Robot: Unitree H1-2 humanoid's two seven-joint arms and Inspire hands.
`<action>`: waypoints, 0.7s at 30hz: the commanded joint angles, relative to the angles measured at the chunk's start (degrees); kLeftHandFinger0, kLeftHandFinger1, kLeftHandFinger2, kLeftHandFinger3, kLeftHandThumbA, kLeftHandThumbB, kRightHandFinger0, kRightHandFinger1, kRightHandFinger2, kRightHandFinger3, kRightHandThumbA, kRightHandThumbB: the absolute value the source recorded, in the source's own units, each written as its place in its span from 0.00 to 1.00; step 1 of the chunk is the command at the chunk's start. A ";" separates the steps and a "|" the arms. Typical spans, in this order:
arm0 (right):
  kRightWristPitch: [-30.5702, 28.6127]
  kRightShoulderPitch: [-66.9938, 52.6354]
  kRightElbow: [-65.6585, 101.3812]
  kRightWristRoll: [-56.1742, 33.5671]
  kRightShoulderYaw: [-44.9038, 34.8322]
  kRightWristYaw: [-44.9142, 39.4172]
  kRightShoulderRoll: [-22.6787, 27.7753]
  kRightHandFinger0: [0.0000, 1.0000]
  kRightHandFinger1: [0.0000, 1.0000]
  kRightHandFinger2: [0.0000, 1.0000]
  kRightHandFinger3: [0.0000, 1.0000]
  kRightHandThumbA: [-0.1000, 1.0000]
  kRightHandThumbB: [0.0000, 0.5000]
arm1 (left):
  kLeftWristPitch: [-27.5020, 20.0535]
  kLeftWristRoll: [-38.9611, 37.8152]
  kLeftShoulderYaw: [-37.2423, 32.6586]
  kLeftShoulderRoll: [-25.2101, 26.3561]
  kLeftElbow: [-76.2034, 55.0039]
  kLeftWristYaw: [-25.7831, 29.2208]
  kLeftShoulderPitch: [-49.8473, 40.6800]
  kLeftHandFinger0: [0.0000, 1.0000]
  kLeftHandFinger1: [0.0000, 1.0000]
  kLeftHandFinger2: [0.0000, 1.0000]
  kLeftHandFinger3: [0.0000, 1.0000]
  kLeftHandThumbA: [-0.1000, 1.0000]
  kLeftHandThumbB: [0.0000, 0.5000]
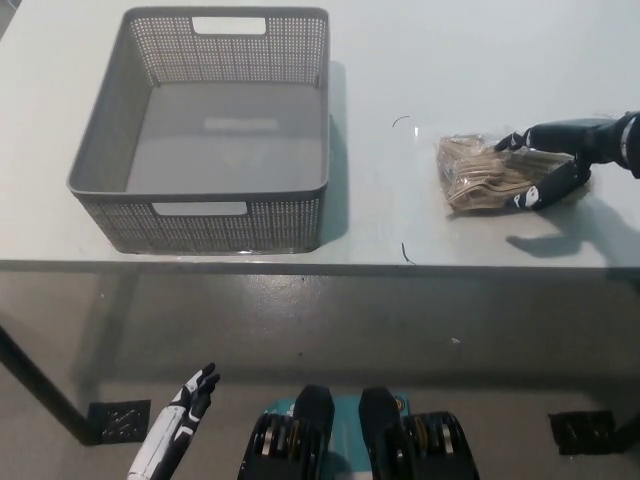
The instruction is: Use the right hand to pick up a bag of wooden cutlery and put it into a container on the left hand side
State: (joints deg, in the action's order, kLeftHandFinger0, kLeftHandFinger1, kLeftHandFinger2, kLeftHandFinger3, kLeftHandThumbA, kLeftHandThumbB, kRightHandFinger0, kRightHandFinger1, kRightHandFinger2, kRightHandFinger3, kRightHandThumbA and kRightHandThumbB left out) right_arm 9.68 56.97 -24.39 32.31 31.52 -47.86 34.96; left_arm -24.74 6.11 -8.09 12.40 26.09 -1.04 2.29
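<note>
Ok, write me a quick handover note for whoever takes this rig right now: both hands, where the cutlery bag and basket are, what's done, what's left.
Right hand: at the right end of the bag of wooden cutlery; a firm hold cannot be confirmed.
Left hand: low at lower left, below the table edge, open, idle.
Bag lies on the table, well right of the grey basket; nothing shows inside the basket.
Done: reach to the bag.
Left: secure the grasp, lift, carry left, release into the basket.
</note>
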 commanded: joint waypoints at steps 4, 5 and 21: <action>-0.01 3.81 2.57 2.65 -1.29 -0.33 2.73 1.00 1.00 1.00 1.00 0.77 1.00 | -2.19 -0.10 -0.20 1.17 -0.40 0.08 0.12 1.00 1.00 1.00 1.00 1.00 0.90; -0.05 3.96 2.62 2.86 -1.25 -0.30 2.79 1.00 1.00 1.00 1.00 0.78 1.00 | -2.19 0.12 -0.26 1.20 -0.42 0.27 0.12 1.00 1.00 1.00 1.00 1.00 0.90; -0.54 5.24 -1.19 6.47 -0.24 0.45 1.16 1.00 1.00 1.00 1.00 0.75 1.00 | -2.19 0.61 -0.95 1.65 -0.46 0.22 0.06 1.00 1.00 1.00 1.00 1.00 0.89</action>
State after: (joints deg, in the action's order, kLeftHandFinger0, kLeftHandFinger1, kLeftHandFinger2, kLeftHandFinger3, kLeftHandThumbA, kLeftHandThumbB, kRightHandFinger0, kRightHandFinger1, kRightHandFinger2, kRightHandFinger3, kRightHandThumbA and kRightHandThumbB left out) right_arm 9.66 58.77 -24.74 37.04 31.59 -47.89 35.61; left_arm -24.75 6.34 -8.88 12.92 26.28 -1.04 2.30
